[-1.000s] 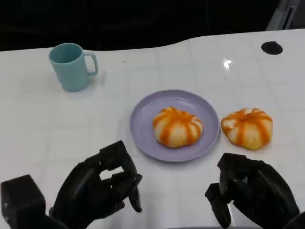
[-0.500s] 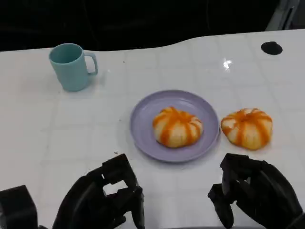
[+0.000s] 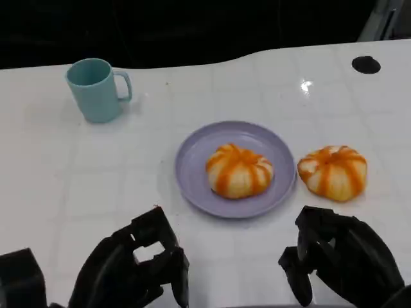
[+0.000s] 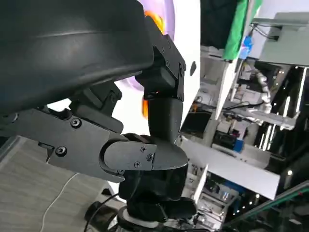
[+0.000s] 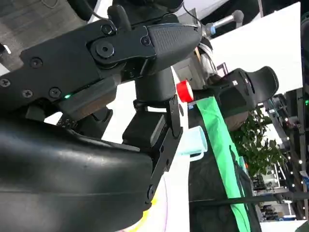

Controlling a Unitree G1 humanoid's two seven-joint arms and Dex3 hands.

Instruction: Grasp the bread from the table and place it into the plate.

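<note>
Teal mug [image 3: 96, 88] far left. Left hand [image 3: 131, 269] curled in, empty. Purple plate [image 3: 192, 168] mid-table, one bread [image 3: 239, 170] on it. Second bread [image 3: 332, 172] on table touching plate's right rim. Right hand [image 3: 340, 260] curled in, empty.

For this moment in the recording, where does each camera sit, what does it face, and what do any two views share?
Head view: high on the robot, looking down at the purple plate, two orange-striped buns, teal mug; both black hands low.
Left wrist view: behind the left hand, facing plate edge and lab clutter.
Right wrist view: behind the right hand, facing the mug.
Shared: the mug, head and right wrist views.
</note>
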